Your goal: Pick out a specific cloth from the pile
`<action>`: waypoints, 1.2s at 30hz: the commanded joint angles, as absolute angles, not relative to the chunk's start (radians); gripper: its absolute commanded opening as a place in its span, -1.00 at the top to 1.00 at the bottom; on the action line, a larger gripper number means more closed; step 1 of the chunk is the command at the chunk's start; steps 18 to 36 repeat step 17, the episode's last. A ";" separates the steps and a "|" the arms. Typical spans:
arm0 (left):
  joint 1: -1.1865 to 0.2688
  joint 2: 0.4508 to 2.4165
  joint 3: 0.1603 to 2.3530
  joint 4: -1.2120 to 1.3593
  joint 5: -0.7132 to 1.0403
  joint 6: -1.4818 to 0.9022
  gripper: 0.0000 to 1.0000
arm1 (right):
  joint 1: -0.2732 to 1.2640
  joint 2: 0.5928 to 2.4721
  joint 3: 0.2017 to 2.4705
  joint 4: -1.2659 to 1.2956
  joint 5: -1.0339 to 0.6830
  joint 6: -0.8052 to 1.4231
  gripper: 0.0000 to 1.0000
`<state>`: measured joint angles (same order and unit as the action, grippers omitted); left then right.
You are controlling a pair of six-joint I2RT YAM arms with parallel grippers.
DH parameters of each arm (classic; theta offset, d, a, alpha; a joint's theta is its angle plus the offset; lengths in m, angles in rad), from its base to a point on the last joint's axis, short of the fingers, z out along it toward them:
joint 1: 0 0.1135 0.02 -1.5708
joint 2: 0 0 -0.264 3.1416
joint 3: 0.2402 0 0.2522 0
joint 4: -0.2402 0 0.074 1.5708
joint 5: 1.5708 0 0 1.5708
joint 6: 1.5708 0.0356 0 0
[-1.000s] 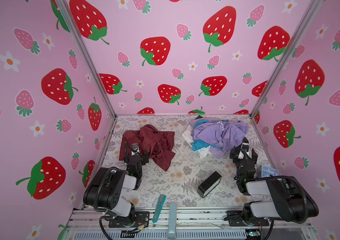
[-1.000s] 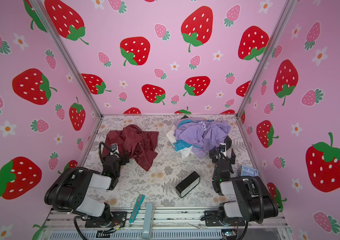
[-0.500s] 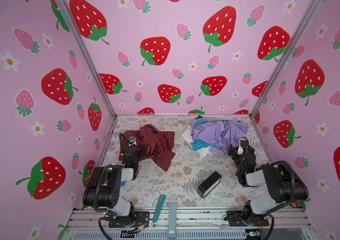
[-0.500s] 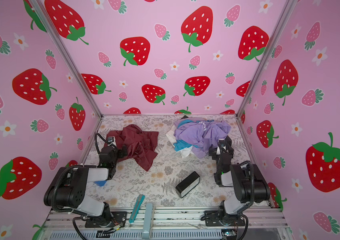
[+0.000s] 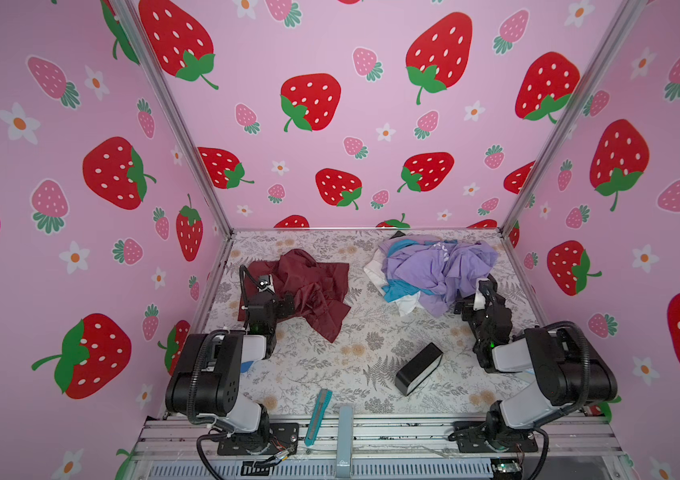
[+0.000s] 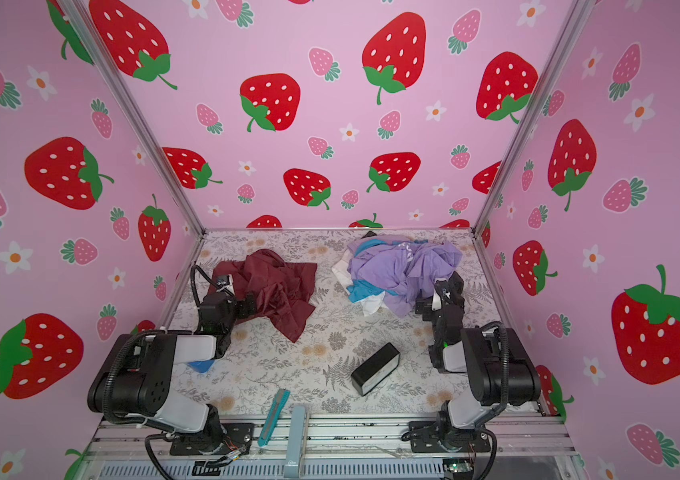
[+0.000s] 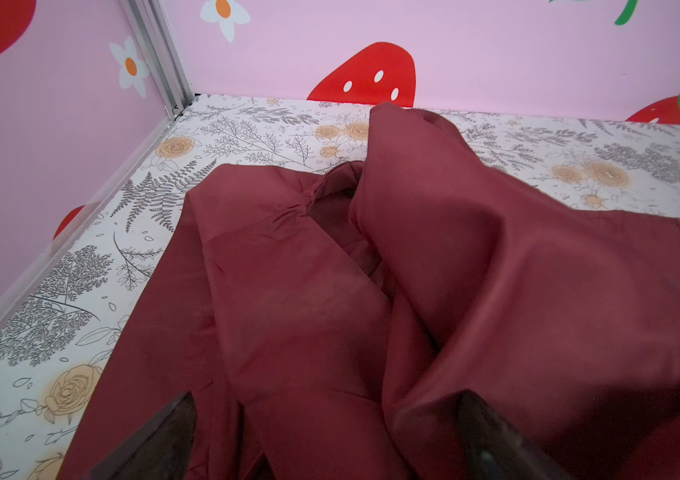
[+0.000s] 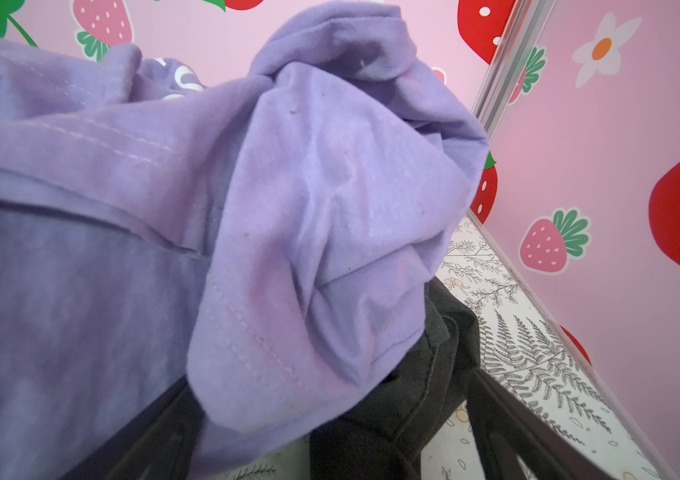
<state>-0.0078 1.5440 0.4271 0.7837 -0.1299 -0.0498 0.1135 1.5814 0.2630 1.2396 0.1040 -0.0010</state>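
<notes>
The left claw [image 7: 321,440] sits low over the near edge of the cloth [image 7: 371,291]. In the left wrist view its two dark fingers [image 7: 155,440] stand well apart with maroon folds lying between them, so the jaws are spread and not pinched on the fabric. Just beyond this claw the cloth rises into crumpled ridges, then flattens out toward the far corner of the flower-printed surface [image 7: 80,270].

In both top views the cloth [image 5: 313,286] [image 6: 280,291] lies by itself around and ahead of the left claw [image 5: 278,301] [image 6: 246,307], well apart from the pile [image 5: 433,270] [image 6: 400,270], which lies off to that claw's right.

The right claw [image 8: 330,436] is pressed up against the near side of the pile. Its fingers [image 8: 516,424] are wide apart, and a lavender garment [image 8: 288,228] hangs down between them without being clamped. A dark grey piece of fabric [image 8: 413,374] lies under the lavender fold, just ahead of the claw. In the top views the right claw [image 5: 477,297] [image 6: 440,297] meets the pile's near right edge. On the pile's other side, away from this claw, a light-blue cloth [image 5: 398,291] and a white piece [image 5: 406,305] stick out.

Behind both claws, toward the robot's bases, a black box [image 5: 419,368] [image 6: 375,368] lies on the surface, and a teal tool [image 5: 318,415] rests at the front edge.
</notes>
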 commanded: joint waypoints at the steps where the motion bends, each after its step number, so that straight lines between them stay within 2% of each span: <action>1: -0.003 1.549 0.450 0.777 -0.122 -0.052 -0.98 | 0.111 1.574 0.271 1.248 0.095 -0.002 -0.99; 36: -0.003 1.548 0.451 0.775 -0.123 -0.051 -0.98 | 0.109 1.574 0.270 1.247 0.094 -0.002 -0.99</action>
